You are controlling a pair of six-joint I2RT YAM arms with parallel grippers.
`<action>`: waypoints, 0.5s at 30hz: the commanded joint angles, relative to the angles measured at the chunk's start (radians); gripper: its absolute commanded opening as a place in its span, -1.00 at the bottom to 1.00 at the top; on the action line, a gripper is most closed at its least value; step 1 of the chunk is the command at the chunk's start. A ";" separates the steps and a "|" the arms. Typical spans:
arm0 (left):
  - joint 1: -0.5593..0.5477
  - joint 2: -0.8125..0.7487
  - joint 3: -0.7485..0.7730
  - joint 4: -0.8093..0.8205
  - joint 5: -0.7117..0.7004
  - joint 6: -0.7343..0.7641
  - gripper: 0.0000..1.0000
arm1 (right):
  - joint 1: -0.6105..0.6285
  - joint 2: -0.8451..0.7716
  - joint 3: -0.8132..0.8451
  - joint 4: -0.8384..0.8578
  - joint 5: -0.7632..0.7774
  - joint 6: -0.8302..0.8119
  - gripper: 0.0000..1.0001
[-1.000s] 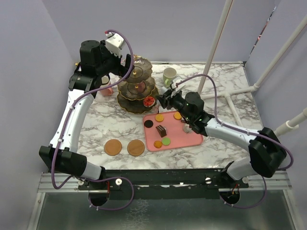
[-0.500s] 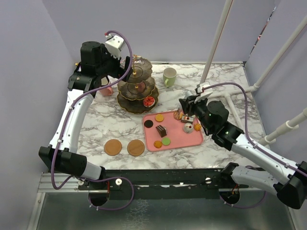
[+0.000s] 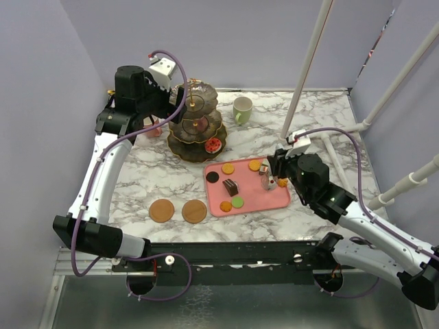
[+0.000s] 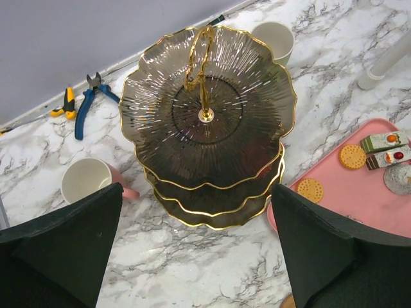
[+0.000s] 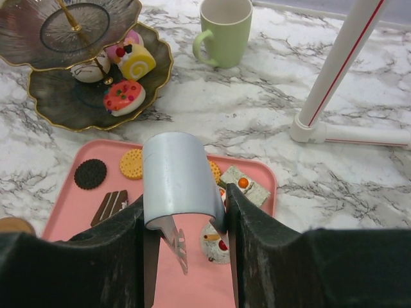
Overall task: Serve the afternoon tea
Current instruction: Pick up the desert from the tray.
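Observation:
The dark three-tier stand (image 3: 195,123) with a gold ring stands at the back left; its top tier (image 4: 205,109) is bare. A red pastry (image 5: 124,96) and a yellow roll (image 5: 136,62) lie on its bottom tier. My left gripper (image 4: 196,192) hangs open high above the stand's near edge. My right gripper (image 5: 185,205) is shut on grey tongs (image 5: 176,173) over the pink tray (image 3: 250,199), whose cookies and cake slices (image 3: 230,187) lie loose. The pink mug (image 4: 90,183) sits left of the stand, the pale-green mug (image 3: 241,108) to its right. Two brown coasters (image 3: 162,210) (image 3: 194,212) lie near the front.
Blue-handled pliers (image 4: 83,102) lie by the back wall behind the pink mug. A white pipe frame (image 3: 309,62) rises at the back right, with its foot (image 5: 340,131) on the marble just right of the tray.
My right arm has swung away from the stand and back over the pink tray, still holding the tongs. My left gripper has opened a little wider and stayed above the stand.

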 commanded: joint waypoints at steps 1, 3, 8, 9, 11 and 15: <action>0.003 -0.030 -0.006 -0.020 -0.022 -0.014 0.98 | 0.006 -0.019 -0.030 0.005 0.032 0.016 -0.21; 0.004 -0.024 0.002 -0.020 -0.013 -0.014 0.98 | 0.006 -0.015 -0.039 0.027 0.038 0.009 -0.20; 0.003 -0.012 0.022 -0.020 0.014 -0.013 0.98 | 0.006 -0.002 -0.068 0.094 0.054 -0.010 -0.13; 0.004 -0.008 0.026 -0.020 0.018 -0.014 0.98 | 0.006 0.000 -0.074 0.111 0.059 -0.012 -0.12; 0.003 -0.003 0.033 -0.022 0.027 -0.017 0.98 | 0.006 0.004 -0.084 0.137 0.066 -0.023 -0.11; 0.003 0.006 0.047 -0.021 0.038 -0.020 0.98 | 0.006 0.009 -0.102 0.194 0.069 -0.047 -0.10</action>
